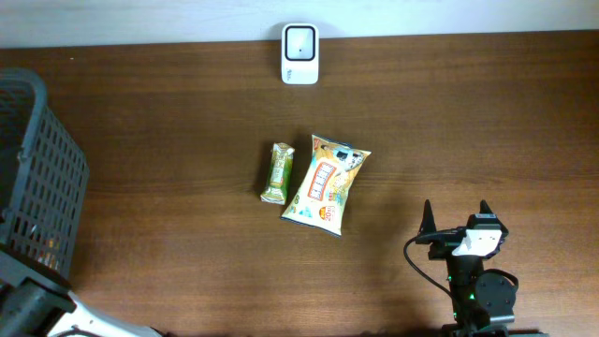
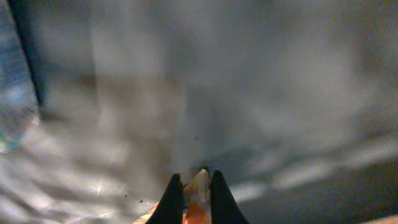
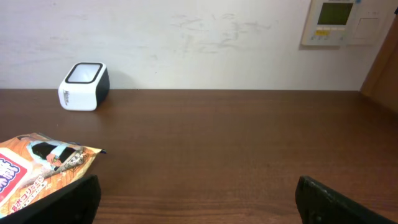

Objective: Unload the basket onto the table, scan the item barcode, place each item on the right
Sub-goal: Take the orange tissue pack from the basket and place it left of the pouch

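Observation:
In the left wrist view my left gripper [image 2: 194,177] is shut on the edge of a pale and orange packet [image 2: 198,198], pinched between the two black fingers. Almost everything around it is a blurred grey, so I cannot tell where the packet sits. The white barcode scanner [image 1: 299,54] stands at the table's far edge, also visible as the scanner [image 3: 84,86] at the left of the right wrist view. My right gripper [image 1: 456,220] rests near the front right of the table, open with nothing between its fingers [image 3: 68,202].
A dark mesh basket [image 1: 37,178] stands at the left edge, with part of the left arm [image 1: 28,309] below it. A green snack bar [image 1: 277,172] and a yellow snack bag [image 1: 327,183] lie mid-table. A wall panel [image 3: 333,22] hangs behind.

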You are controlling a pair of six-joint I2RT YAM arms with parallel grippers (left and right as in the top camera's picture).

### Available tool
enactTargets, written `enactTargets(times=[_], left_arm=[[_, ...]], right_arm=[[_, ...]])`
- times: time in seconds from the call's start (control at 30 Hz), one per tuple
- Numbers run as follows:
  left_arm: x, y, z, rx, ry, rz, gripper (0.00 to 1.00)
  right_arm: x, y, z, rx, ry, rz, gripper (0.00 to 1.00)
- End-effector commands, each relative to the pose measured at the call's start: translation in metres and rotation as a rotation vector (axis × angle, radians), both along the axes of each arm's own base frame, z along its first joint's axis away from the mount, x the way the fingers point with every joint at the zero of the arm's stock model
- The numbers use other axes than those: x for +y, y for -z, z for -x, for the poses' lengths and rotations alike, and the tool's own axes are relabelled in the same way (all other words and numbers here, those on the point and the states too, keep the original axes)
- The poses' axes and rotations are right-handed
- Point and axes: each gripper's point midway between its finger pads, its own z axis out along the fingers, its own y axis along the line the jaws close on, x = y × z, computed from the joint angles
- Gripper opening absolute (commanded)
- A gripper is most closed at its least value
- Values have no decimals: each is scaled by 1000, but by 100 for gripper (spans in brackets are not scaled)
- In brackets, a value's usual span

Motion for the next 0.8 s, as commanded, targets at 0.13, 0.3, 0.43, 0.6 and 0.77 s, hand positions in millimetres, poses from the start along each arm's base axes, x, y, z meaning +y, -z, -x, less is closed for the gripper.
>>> enactTargets(times=[0.13,0.3,0.43,0.6,0.77], left_arm=[[39,-250,-71,-430,53,-327,0],[-116,-332,-125,-589,407,-343,0],[-271,-240,-192,-485,802,-117,0],[-382,-82,-215,-343,945,5,0],[-439,-15,-206,-263,1074,46,64]], right_arm=[[-1,3,0,8,6,4,99],[-1,3,0,8,6,4,99],[-1,3,0,8,6,4,99],[-1,3,0,8,6,4,98],[-1,3,0,8,6,4,99]])
